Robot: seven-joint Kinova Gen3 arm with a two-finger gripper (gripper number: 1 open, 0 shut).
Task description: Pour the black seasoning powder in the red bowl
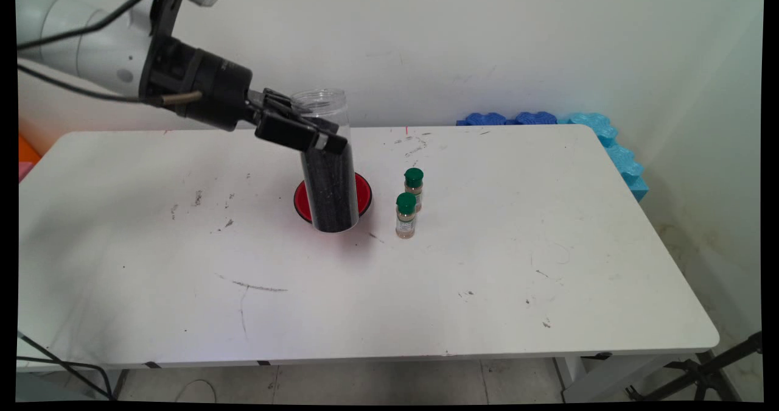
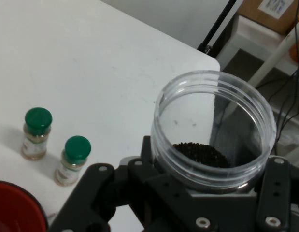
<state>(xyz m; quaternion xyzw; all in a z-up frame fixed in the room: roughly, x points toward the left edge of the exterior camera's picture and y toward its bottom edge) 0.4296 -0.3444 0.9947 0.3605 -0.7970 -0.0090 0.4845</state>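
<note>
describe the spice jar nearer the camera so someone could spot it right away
On the white table, look just right of the red bowl for two small green-capped spice jars. The one meant is the nearer spice jar, the lower of the pair in the main view, with the other spice jar just behind it.

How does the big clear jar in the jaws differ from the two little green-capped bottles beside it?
The tall clear plastic jar of dark granules is open-topped, while both small green-capped spice bottles are capped. The jar is far taller and wider than the bottles. It tilts slightly, held by the black two-finger gripper in front of the red bowl; the bottles stand upright and free on the white table. All are clear-walled.
</note>
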